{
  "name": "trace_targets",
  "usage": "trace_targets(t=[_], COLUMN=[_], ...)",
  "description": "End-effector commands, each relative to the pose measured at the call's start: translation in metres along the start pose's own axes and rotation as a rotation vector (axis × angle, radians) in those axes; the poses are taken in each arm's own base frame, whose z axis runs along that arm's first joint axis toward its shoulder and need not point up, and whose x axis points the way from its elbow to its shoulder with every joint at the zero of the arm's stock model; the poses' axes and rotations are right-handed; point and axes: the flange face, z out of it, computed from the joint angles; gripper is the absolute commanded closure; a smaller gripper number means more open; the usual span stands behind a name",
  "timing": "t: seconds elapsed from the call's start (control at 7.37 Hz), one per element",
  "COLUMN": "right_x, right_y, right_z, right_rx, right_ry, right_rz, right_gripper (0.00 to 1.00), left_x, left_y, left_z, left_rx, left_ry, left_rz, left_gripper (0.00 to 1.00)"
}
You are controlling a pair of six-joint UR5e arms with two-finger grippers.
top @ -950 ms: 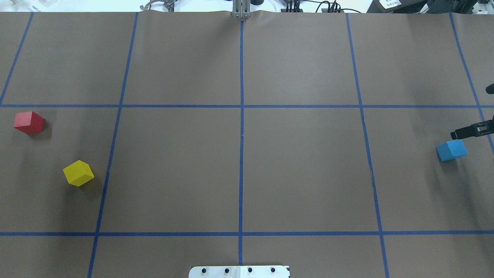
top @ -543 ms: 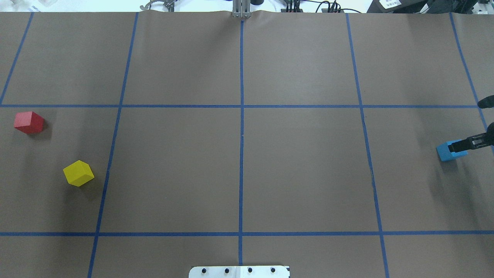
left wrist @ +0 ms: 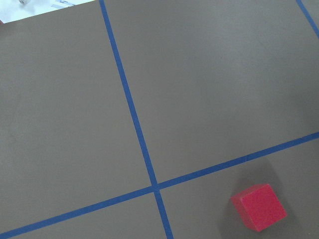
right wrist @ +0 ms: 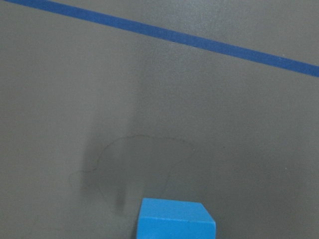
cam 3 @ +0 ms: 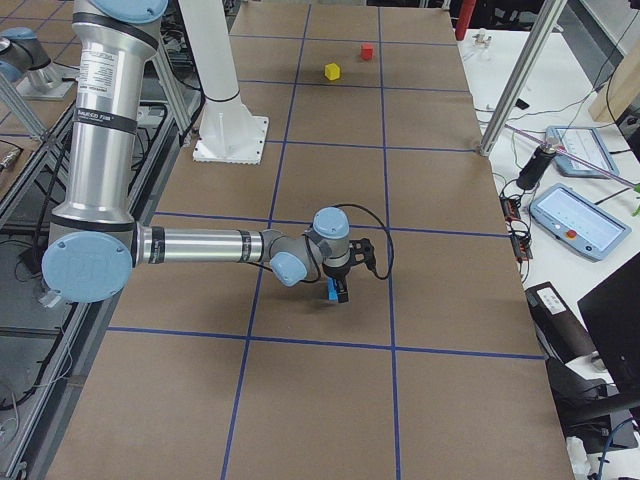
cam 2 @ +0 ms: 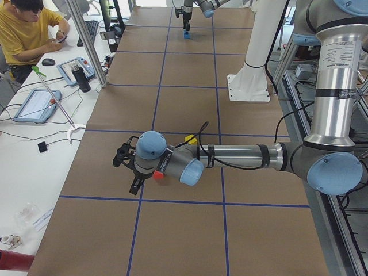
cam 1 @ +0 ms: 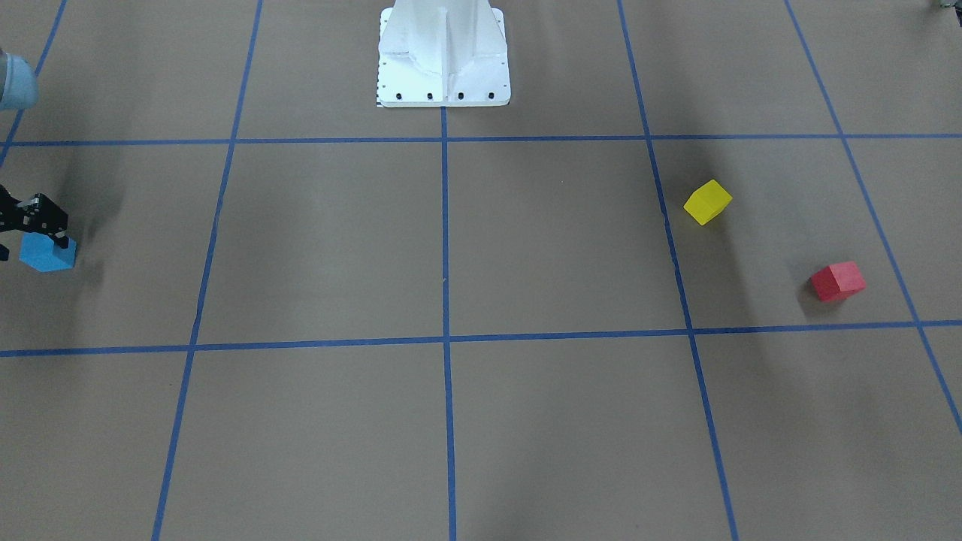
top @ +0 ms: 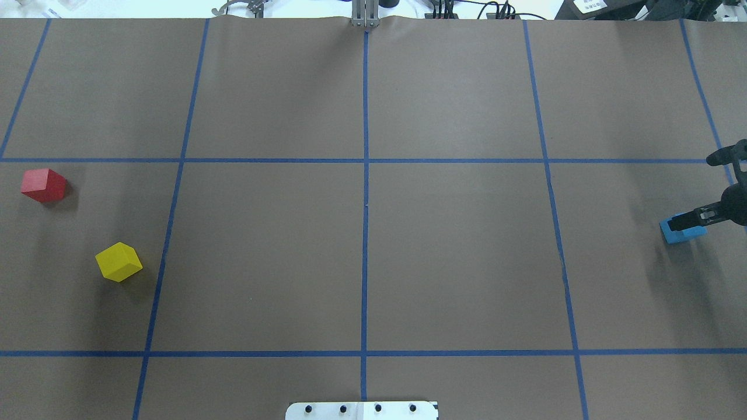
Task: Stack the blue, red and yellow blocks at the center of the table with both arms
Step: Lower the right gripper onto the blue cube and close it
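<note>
The right arm (cam 3: 200, 245) lies low and nearly level over the desk (top: 455, 262), reaching out from its upright column with the wrist bent down. The right gripper (cam 1: 33, 242) points straight down at the blue block (cam 1: 46, 259). Its fingers are spread, one on either side of the block, and from the front one finger seems to stand a little off the block's face. The block sits flat on the desk, far out on the robot's right and well apart from the centre crossing of the blue tape lines (top: 365, 160).

The left arm (cam 2: 236, 156) is stretched the same way, forearm level and well above the surface. The left gripper (cam 2: 131, 171) hangs just beyond the red block (top: 44, 185); its fingers are apart. Its wrist camera looks down on the red block, which lies near a tape crossing.

The yellow block (top: 118, 262) rests near the red one, both far on the robot's left, each turned at an angle to the tape grid. A wide stretch of brown desk lies between those two and the blue block. The white robot base (cam 1: 443, 52) stands at the desk's robot-side edge.
</note>
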Motion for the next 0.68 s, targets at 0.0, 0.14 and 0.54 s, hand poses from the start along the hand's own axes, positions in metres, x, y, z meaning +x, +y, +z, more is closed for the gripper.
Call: trace_targets(t=[0.0,0.14,0.54], right_x=[0.007,0.006,-0.050], right_y=[0.009,0.011,-0.041], right_z=[0.006,0.004,-0.023], right_rx=[-0.014,-0.013,0.072], right_ry=[0.015,0.016,-0.046], right_rz=[0.004,0.001,-0.057], right_gripper=[0.72,1.00,1.00], left_x=[0.000,-0.001,-0.002], left_y=[0.000,0.001,0.003], left_z=[0.000,0.000,0.002], left_rx=[0.001,-0.001,-0.005], left_ry=[0.001,-0.001,0.001], left_rz=[0.001,-0.001,-0.004], left_gripper=[0.00,0.00,0.00])
